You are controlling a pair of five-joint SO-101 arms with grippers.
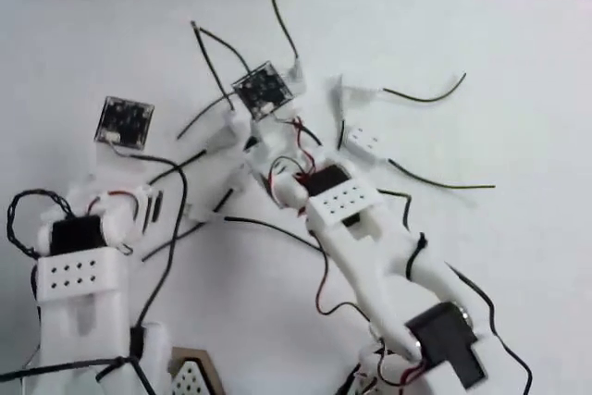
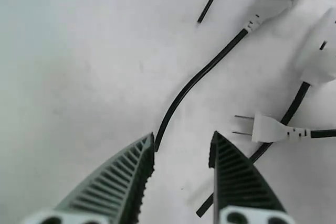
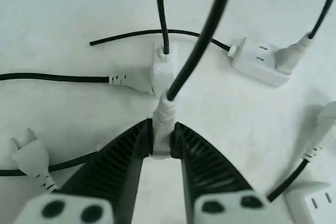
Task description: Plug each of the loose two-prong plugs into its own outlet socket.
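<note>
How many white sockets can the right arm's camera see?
3. The middle socket lies just beyond the plug in the right gripper, the far socket farther off, the edge socket beside that gripper at the frame edge. More may be hidden.

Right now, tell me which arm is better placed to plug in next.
Right. The right gripper is shut on a white plug, an outlet socket close ahead. The left gripper is open and empty, a loose plug beside it.
</note>
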